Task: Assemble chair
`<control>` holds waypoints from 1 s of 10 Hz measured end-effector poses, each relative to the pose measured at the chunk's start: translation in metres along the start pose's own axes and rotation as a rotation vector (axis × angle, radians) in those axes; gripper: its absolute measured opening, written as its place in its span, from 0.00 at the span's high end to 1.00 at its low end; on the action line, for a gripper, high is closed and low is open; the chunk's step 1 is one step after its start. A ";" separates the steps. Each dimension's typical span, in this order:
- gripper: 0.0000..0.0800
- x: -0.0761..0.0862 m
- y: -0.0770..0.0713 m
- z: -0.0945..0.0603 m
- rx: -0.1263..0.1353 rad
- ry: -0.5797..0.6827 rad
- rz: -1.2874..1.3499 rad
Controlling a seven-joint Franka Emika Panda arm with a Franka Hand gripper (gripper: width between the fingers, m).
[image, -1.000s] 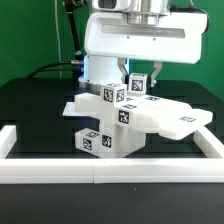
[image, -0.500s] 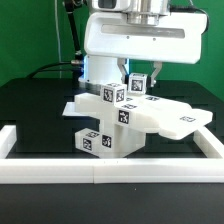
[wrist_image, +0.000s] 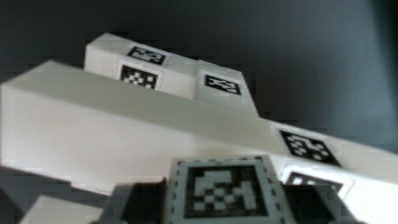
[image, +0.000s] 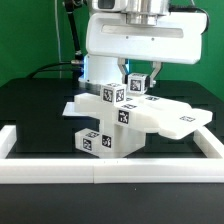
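Bare black table (image: 30, 110) offers passage; white border rail (image: 110, 170) (front edge) blocks low approach.

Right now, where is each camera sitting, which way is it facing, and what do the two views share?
Exterior view: off the arm, low beyond the front rail, facing the chair and the arm over it.
Wrist view: on the wrist, looking along the gripper at the chair's tagged blocks; a dark finger shows.
Shared: the chair, and the small tagged cube in the shut gripper.
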State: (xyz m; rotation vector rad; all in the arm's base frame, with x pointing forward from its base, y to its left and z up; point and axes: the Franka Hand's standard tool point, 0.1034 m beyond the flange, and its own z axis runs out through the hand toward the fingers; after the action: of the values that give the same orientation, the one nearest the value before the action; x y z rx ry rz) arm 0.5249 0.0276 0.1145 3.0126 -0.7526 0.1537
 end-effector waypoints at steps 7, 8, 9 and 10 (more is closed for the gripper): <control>0.64 -0.001 -0.001 0.000 0.000 -0.001 0.414; 0.64 -0.001 -0.001 0.000 0.000 -0.001 0.472; 0.64 -0.001 -0.001 0.000 0.000 -0.001 0.502; 0.64 -0.001 -0.002 0.001 0.001 -0.002 0.569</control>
State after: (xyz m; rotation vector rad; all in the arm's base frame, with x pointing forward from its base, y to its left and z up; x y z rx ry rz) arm 0.5246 0.0297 0.1138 2.7067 -1.5826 0.1613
